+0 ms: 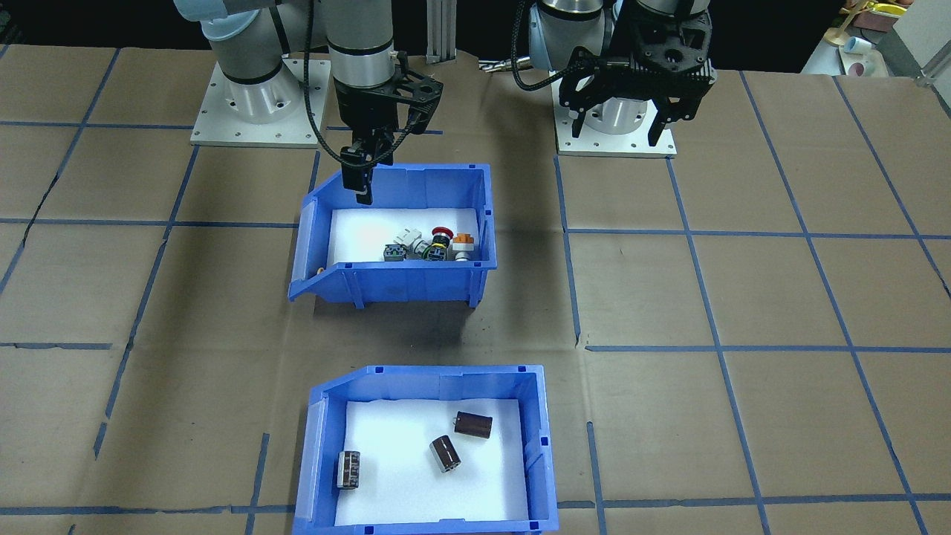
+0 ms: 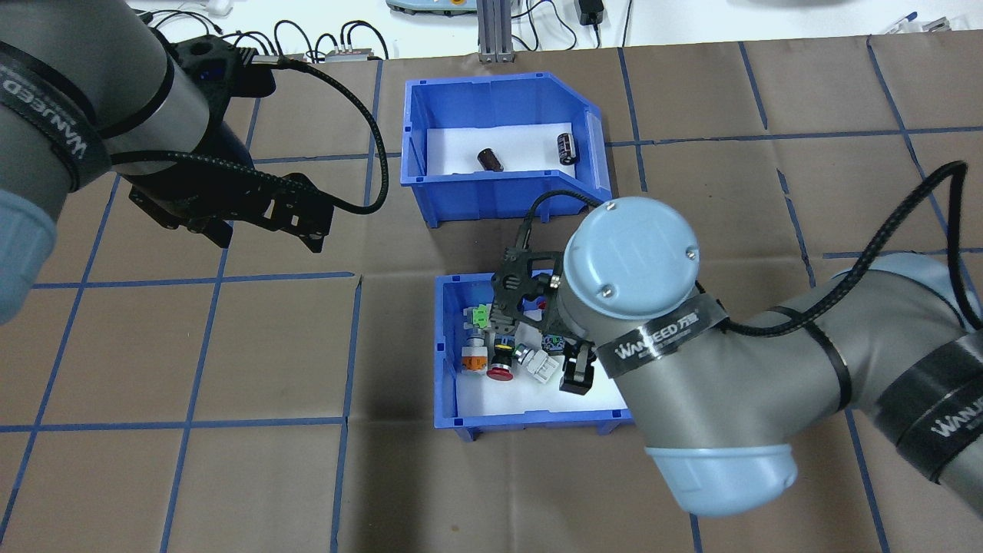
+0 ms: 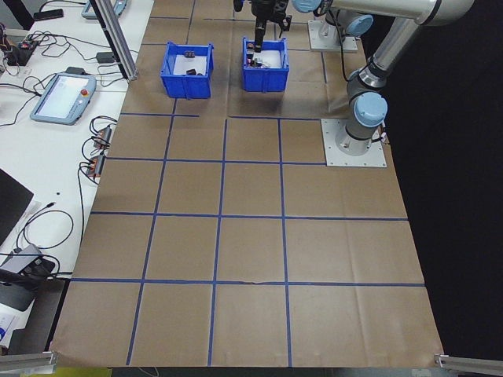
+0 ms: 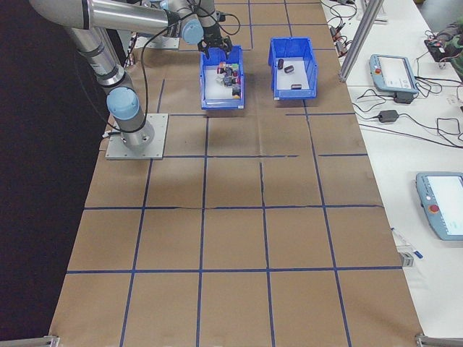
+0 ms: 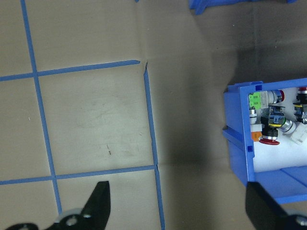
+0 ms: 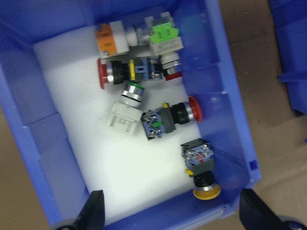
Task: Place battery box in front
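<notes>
Battery box (image 1: 427,453): rigid, light, loose cells roll; pinch a side wall; left pincer (image 1: 631,122) apart, right pincer (image 6: 170,213) apart over switch bin (image 1: 397,234).

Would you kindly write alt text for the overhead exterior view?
The right gripper hangs open over the switch bin near the robot, while the battery box sits farther away on the brown table. The left gripper hovers open off to the left.
</notes>
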You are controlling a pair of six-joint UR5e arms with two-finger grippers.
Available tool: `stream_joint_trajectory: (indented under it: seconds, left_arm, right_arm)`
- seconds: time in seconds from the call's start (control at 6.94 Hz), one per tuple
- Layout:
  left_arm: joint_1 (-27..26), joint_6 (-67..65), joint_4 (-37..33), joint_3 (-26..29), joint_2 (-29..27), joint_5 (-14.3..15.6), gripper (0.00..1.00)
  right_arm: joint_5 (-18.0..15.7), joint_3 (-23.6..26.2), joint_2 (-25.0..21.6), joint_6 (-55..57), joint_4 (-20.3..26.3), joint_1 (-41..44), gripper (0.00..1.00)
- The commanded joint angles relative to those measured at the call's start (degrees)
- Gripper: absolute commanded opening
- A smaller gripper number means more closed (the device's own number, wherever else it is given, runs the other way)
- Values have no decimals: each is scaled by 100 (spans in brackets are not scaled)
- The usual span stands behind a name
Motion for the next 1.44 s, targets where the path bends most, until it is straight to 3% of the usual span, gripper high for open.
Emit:
stream_joint_trajectory:
  seconds: [0.0, 0.14, 0.29, 0.58, 0.72, 1.01, 1.3]
  left_arm:
    - [1, 0, -16, 0, 0, 0, 99]
    - [1, 0, -8, 0, 0, 0, 99]
    - [1, 0, -16, 0, 0, 0, 99]
    - [1, 0, -8, 0, 0, 0, 99]
    - [1, 0, -8, 0, 0, 0, 99]
    - [1, 0, -8, 0, 0, 0, 99]
    - [1, 0, -8, 0, 0, 0, 99]
  right_arm:
    - [290, -431, -7, 892, 300, -774, 100]
    - [710, -790, 19, 1822, 946, -1230, 100]
    - [801, -1098, 19, 2475, 1544, -1687, 100]
    - [636, -1478, 46, 3899, 1770, -2156, 100]
    - [183, -1566, 124, 4419, 1770, -2157, 100]
    - [186, -2196, 422, 5615, 2451, -2140, 100]
    - [187, -2926, 922, 5959, 2928, -2079, 100]
